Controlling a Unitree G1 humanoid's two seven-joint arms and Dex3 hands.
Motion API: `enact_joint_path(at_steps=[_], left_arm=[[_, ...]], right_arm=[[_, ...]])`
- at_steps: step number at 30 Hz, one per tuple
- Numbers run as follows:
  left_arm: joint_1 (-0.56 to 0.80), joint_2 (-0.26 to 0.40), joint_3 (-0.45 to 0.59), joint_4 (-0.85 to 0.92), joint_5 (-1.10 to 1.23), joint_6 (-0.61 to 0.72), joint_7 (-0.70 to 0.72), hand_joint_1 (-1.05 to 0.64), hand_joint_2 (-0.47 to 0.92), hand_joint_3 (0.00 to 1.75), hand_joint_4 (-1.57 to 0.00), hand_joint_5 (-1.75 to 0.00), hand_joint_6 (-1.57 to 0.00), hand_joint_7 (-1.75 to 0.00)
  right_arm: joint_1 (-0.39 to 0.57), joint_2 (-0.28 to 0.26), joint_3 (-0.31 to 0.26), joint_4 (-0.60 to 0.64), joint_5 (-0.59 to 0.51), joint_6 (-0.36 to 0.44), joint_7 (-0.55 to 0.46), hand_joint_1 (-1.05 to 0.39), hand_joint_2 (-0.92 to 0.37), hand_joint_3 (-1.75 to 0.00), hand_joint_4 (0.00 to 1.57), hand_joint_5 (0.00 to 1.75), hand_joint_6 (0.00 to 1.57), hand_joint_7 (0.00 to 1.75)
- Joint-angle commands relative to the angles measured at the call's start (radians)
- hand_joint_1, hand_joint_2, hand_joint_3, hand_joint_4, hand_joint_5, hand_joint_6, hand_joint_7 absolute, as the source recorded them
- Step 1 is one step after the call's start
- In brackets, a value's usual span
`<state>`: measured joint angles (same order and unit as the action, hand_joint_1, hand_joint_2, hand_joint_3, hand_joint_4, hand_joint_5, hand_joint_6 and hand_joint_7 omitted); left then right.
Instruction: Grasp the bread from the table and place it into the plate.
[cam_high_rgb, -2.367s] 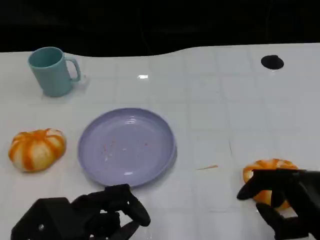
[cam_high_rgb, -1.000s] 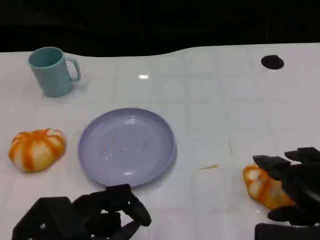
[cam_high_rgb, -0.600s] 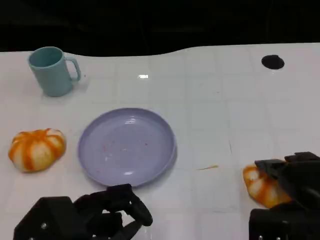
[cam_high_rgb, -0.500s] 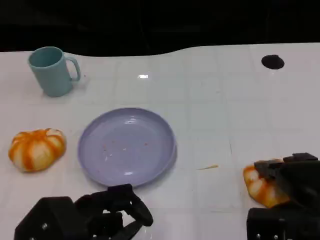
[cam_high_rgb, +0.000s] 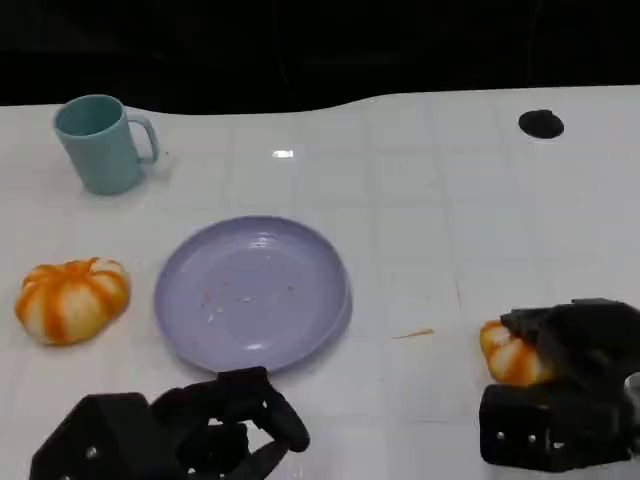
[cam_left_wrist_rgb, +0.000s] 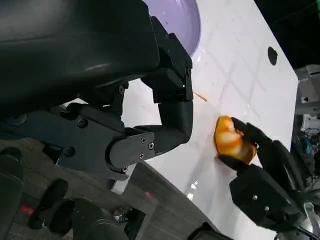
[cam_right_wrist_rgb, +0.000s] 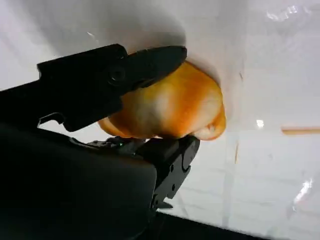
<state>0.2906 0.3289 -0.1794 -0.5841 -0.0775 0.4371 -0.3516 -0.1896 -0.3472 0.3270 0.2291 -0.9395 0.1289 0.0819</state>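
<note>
1. The right hand (cam_high_rgb: 568, 345), at the lower right of the head view, has its black fingers (cam_right_wrist_rgb: 125, 75) wrapped over and under the bread (cam_high_rgb: 505, 352), grasping it where it sits low on the white tabletop (cam_high_rgb: 430, 220).
2. The left hand (cam_high_rgb: 215, 430), at the lower left, holds nothing, with its fingers curled in.
3. The plate (cam_high_rgb: 252, 292) lies at centre-left, well apart from the held bread.
4. Risk: the bread looks soft and rounded, so too hard a squeeze would likely dent it, while a loose hold could let it roll out during the carry.
5. Risk: the plate's raised rim could catch the bread or the fingers on a low approach and shove the plate.
6. Materials: the bread is a glossy orange-and-cream bun; a second, ribbed bun (cam_high_rgb: 72, 300) lies at the left. The plate is smooth lilac, and the teal mug (cam_high_rgb: 98, 143) at upper left is plain and matte.
</note>
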Motion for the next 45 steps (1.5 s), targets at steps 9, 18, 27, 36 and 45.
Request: enact_joint_path(at_steps=[9,18,27,36,45], left_arm=[[-0.012,0.002,-0.005,0.0,0.019,-0.001,0.006,-0.37,0.91,0.54,-0.65,-1.75,-0.58,-1.49],[-0.02,0.001,-0.002,0.01,0.023,-0.001,0.001,-0.38,0.91,0.55,-0.64,-1.75,-0.59,-1.49],[-0.023,-0.008,0.0,0.011,0.014,0.017,0.004,-0.37,0.92,0.54,-0.65,-1.75,-0.58,-1.48],[-0.008,-0.001,-0.002,0.004,0.02,0.003,0.0,-0.36,0.92,0.54,-0.64,-1.75,-0.58,-1.48],[-0.005,-0.012,-0.021,0.01,0.032,-0.009,0.004,-0.36,0.91,0.54,-0.64,-1.75,-0.59,-1.47]], right_arm=[[-0.029,-0.016,-0.042,0.193,0.157,-0.299,-0.445,-0.1,-0.48,-0.96,0.93,1.74,0.81,1.44],[-0.03,-0.008,-0.036,0.13,0.153,-0.326,-0.468,-0.1,-0.44,-0.96,0.91,1.75,0.79,1.5],[-0.042,0.039,-0.037,0.005,0.203,-0.369,-0.43,-0.12,-0.4,-0.99,0.94,1.75,0.7,1.71],[-0.098,0.156,0.019,-0.013,0.259,-0.37,-0.337,-0.09,-0.31,-1.25,0.96,1.75,0.71,1.75],[-0.247,0.301,0.092,0.146,0.265,-0.362,-0.335,-0.13,-0.3,-1.29,0.95,1.75,0.69,1.75]])
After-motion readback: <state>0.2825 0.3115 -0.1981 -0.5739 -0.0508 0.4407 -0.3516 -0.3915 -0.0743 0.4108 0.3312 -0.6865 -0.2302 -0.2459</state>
